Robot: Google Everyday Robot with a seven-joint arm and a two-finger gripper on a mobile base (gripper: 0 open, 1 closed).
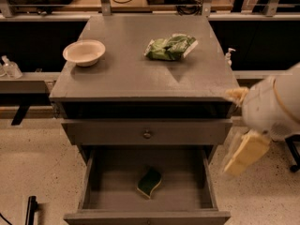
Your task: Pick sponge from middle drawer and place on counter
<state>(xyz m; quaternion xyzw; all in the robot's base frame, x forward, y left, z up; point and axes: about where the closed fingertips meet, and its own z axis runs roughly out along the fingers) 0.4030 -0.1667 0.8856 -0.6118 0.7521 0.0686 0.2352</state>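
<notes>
The sponge (149, 182) lies green face up, with a pale yellow edge, on the floor of the open middle drawer (108, 191), near its centre front. The counter (140, 69) is the grey top of the cabinet above. My gripper (244, 154) shows as a cream-coloured part under the white arm, to the right of the cabinet. It is beside the drawer's right wall, above drawer level and apart from the sponge. It holds nothing that I can see.
A cream bowl (84, 52) stands on the counter's left side. A crinkly green bag (169, 47) lies at its back right. A closed drawer front with a round knob (147, 134) sits above the open drawer. A small bottle (228, 56) stands behind the counter's right edge.
</notes>
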